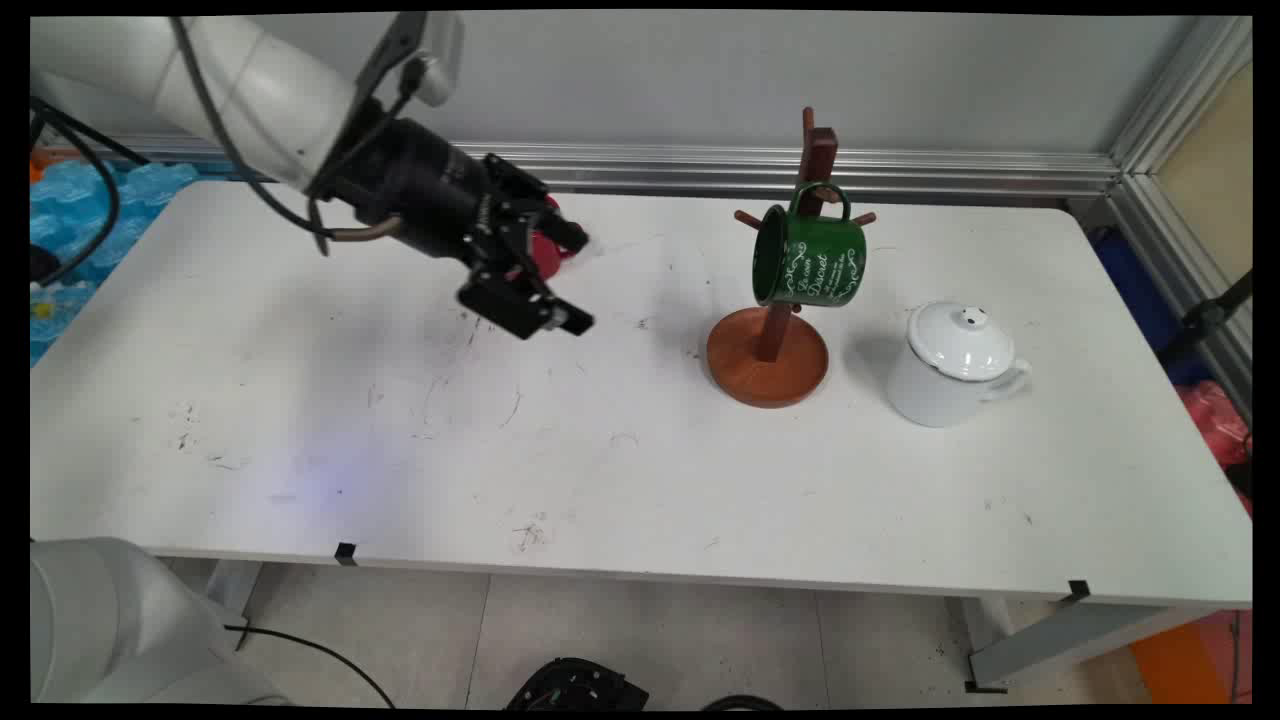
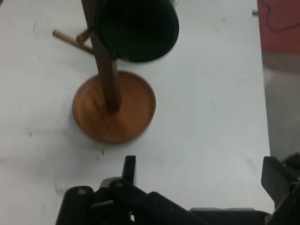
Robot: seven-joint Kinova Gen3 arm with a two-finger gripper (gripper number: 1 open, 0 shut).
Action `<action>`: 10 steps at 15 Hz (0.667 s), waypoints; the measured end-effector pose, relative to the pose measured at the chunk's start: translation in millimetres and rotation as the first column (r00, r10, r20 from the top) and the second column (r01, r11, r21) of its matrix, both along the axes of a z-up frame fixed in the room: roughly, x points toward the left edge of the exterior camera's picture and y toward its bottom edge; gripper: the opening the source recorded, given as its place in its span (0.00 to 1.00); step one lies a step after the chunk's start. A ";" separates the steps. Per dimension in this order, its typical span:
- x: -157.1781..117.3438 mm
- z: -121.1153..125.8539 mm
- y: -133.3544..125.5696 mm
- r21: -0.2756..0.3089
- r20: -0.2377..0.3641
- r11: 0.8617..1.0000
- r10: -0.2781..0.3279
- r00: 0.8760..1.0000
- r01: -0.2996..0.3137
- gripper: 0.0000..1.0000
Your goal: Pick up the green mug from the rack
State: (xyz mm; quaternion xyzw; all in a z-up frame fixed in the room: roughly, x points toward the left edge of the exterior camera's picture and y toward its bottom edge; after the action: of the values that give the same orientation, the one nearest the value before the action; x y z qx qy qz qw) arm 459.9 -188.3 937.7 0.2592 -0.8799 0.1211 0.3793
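On the white table [image 1: 300,420] stands a wooden mug tree [image 1: 772,340] with a green mug [image 1: 810,258] hanging on a peg. The mug has curly white writing that is too small to read. Well to its left, the black gripper [image 1: 572,280] hangs above the table with its fingers spread wide, holding nothing. Only the main view shows a white teapot [image 1: 950,365] right of the tree and something red [image 1: 545,252] behind the gripper.

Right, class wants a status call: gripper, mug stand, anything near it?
Gripper open, empty, above the table. Green mug hangs on wooden stand. Red thing behind fingers; white pot beside stand.
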 end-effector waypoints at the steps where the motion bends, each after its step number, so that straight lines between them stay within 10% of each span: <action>1: -5.0 -1.5 -3.0 -0.003 -0.019 1.000 0.005 1.000 -0.005 1.00; 10: -53.4 -28.3 -34.8 -0.002 -0.172 0.998 0.063 0.983 -0.064 1.00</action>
State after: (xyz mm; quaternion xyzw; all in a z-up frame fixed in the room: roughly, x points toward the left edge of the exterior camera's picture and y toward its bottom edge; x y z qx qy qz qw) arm 406.5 -223.1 909.4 0.2950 -0.8349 0.1137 0.4506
